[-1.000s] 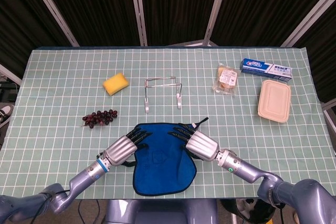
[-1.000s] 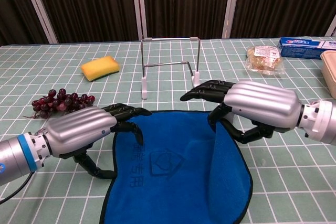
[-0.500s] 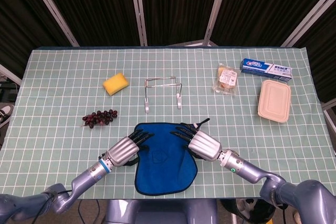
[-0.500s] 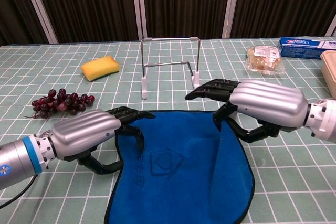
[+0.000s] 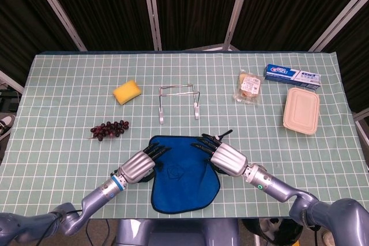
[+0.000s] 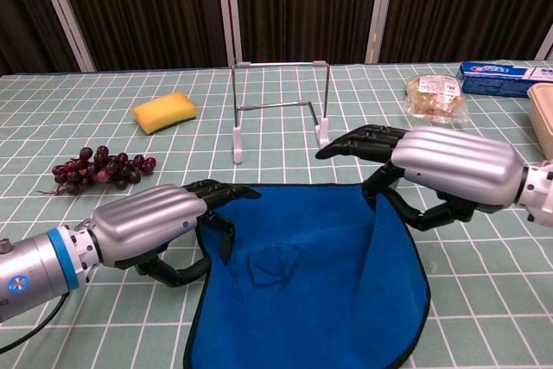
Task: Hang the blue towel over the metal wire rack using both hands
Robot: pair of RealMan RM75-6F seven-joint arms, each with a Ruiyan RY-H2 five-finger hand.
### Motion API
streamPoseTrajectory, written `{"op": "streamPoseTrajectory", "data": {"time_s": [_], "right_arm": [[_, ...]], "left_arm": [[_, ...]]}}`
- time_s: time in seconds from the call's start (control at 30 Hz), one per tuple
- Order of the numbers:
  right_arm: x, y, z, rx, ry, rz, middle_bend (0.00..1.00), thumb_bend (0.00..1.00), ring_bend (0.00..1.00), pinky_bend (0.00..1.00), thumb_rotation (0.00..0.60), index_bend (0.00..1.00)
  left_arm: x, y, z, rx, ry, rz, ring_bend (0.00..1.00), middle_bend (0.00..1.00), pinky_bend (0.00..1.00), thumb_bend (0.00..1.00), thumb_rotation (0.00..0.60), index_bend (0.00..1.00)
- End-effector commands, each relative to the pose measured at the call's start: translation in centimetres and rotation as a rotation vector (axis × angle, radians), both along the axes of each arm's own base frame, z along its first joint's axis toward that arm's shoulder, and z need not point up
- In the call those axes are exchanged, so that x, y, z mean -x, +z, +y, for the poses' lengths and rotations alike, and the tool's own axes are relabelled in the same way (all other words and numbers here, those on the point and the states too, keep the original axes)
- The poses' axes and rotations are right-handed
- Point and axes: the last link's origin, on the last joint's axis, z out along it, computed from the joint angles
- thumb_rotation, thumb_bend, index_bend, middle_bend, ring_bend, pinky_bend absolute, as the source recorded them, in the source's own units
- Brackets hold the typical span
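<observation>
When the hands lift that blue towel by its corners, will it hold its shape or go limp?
Probably limp: the blue towel already buckles into a raised fold where the right hand pinches its corner, and it wrinkles near the left hand. It looks thin and likely light, so the unheld middle should sag. That drape ought to help it settle over the metal wire rack.

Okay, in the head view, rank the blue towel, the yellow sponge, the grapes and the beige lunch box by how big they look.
1. blue towel, clearly largest.
2. beige lunch box.
3. grapes and yellow sponge look about alike, so I will not rank them.
</observation>
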Motion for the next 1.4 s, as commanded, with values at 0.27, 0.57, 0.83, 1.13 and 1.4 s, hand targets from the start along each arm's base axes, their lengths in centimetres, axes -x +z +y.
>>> {"op": "streamPoseTrajectory", "data": {"time_s": [0.27,0.57,0.83,1.13,1.4], "right_arm": [[-0.2,1.6,0.1,0.032,0.015,-0.037,0.04,0.73,0.00,0.00,0.600,0.67],[-2.8,6.7,-1.7,0.157,0.012,-0.185,0.04,0.73,0.00,0.00,0.600,0.67],[-4.8,9.4,-4.5,0.229,-0.053,-0.257,0.04,0.73,0.00,0.00,0.600,0.67],[-7.9,11.2,-8.0,0.293,-0.080,-0.288,0.04,0.73,0.00,0.00,0.600,0.67],[-9.9,12.5,-11.1,0.350,-0.123,-0.306,0.04,0.73,0.00,0.00,0.600,0.67]], "left_arm": [[-0.6,1.0,0.5,-0.026,0.014,-0.051,0.00,0.00,0.00,0.59,0.600,0.68],[-2.2,5.9,2.6,-0.137,0.033,-0.224,0.00,0.00,0.00,0.59,0.600,0.70],[-3.6,9.6,5.3,-0.226,0.058,-0.302,0.00,0.00,0.00,0.59,0.600,0.72],[-6.3,14.2,9.1,-0.375,0.025,-0.371,0.00,0.00,0.00,0.59,0.600,0.74],[-8.5,16.4,12.0,-0.462,0.046,-0.380,0.00,0.00,0.00,0.59,0.600,0.75]]}}
